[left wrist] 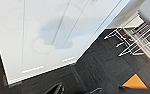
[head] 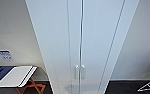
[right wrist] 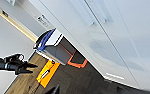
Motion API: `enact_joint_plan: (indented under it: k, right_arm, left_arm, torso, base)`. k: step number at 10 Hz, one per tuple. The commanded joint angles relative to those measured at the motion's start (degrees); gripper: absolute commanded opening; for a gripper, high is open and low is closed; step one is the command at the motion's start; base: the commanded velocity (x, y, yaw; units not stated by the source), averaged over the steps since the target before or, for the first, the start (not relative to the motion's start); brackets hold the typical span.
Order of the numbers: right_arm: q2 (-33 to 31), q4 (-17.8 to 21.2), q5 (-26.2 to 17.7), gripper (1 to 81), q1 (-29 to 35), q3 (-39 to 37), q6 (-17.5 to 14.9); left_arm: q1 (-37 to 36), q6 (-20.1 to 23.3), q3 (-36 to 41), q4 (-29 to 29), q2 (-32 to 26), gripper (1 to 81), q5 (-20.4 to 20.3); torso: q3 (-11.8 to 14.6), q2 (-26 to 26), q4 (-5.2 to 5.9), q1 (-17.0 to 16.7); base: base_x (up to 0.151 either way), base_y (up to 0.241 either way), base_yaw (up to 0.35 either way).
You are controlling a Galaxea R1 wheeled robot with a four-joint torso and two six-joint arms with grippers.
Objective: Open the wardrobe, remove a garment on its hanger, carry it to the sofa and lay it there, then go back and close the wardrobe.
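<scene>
The wardrobe (head: 81, 37) stands straight ahead, tall and white, with both doors shut and its two small vertical handles (head: 79, 72) side by side at the centre seam. Its lower doors and base appear in the left wrist view (left wrist: 48, 37). The right wrist view shows the door fronts (right wrist: 111, 37). The garment and the hanger are hidden. My left gripper (left wrist: 76, 90) hangs low in front of the wardrobe's base, two dark fingertips (left wrist: 54, 88) apart over the dark floor, holding nothing. A dark tip of my right gripper (right wrist: 56, 89) pokes in near the floor.
A folding stand (head: 16, 76) with a white top and orange legs is left of the wardrobe. A white wire rack (head: 149, 86) stands on the right. The floor (left wrist: 96, 67) is dark carpet. A flat orange piece (right wrist: 47, 72) lies beside the stand, near a black jointed arm (right wrist: 11, 64).
</scene>
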Motion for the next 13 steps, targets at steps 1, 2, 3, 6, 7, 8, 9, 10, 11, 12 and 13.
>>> enact_joint_plan:
  k: [1,2,3,6,7,8,9,10,11,12,13]
  right_arm:
    - [1.16,-0.62,-3.9,81.1,13.07,0.12,3.58]
    - [2.83,-0.71,-5.75,81.1,15.62,-0.93,4.45]
    - [4.42,-0.71,-8.12,81.1,17.82,-2.34,5.25]
    - [8.81,-0.8,-9.45,81.1,22.48,-5.59,7.88]
    - [10.57,-0.8,-9.45,81.1,23.71,-7.17,8.85]
    - [12.33,-0.8,-9.45,81.1,24.85,-8.93,9.82]
    - [14.08,-0.8,-9.46,81.1,26.0,-10.42,10.26]
    - [15.92,-0.8,-9.63,81.1,27.05,-12.09,10.78]
    - [18.04,-0.63,-9.71,81.1,27.76,-14.55,10.88]
    - [20.06,-0.62,-9.8,81.1,28.11,-17.19,10.88]
    - [21.9,-0.53,-9.98,81.1,28.46,-19.56,10.88]
  left_arm:
    - [-16.36,-0.44,3.99,-3.12,-1.08,81.1,11.2]
    - [-19.69,-0.44,3.73,-4.09,0.07,81.1,13.49]
    - [-22.34,-0.44,3.64,-4.8,1.03,81.1,15.07]
    - [-28.41,-1.32,1.97,-5.5,4.46,81.1,18.33]
    - [-29.99,-1.49,1.27,-5.67,5.69,81.1,18.33]
    - [-31.39,-2.47,0.12,-5.59,7.1,81.1,18.42]
    - [-32.62,-2.99,-1.1,-5.67,8.41,81.1,18.51]
    - [-33.51,-2.99,-2.33,-5.76,9.55,81.1,19.47]
    - [-34.21,-3.34,-4.0,-5.94,11.05,81.1,20.09]
    - [-34.48,-3.34,-5.67,-6.02,12.45,81.1,20.09]
    - [-34.83,-3.34,-7.34,-6.03,13.95,81.1,20.17]
  torso:
    - [0.0,0.0,0.0,0.0]
    - [-0.02,0.02,0.0,0.02]
    - [-0.04,0.04,0.0,0.04]
    - [-0.09,0.09,0.0,0.11]
    - [-0.11,0.11,0.0,0.11]
    - [-0.11,0.13,0.0,0.13]
    - [-0.13,0.13,0.0,0.13]
    - [-0.13,0.15,0.0,0.15]
    - [-0.15,0.15,0.0,0.15]
    - [-0.15,0.17,0.0,0.17]
    - [-0.17,0.17,0.0,0.19]
  base:
    - [0.0,0.0,0.0]
    - [0.0,0.0,0.0]
    - [0.0,0.0,0.0]
    - [0.0,0.0,0.0]
    - [0.0,0.0,0.0]
    - [0.0,0.0,0.0]
    - [0.0,0.0,0.0]
    - [0.0,0.0,0.0]
    - [0.0,0.0,0.0]
    - [0.0,0.0,0.0]
    - [0.0,0.0,0.0]
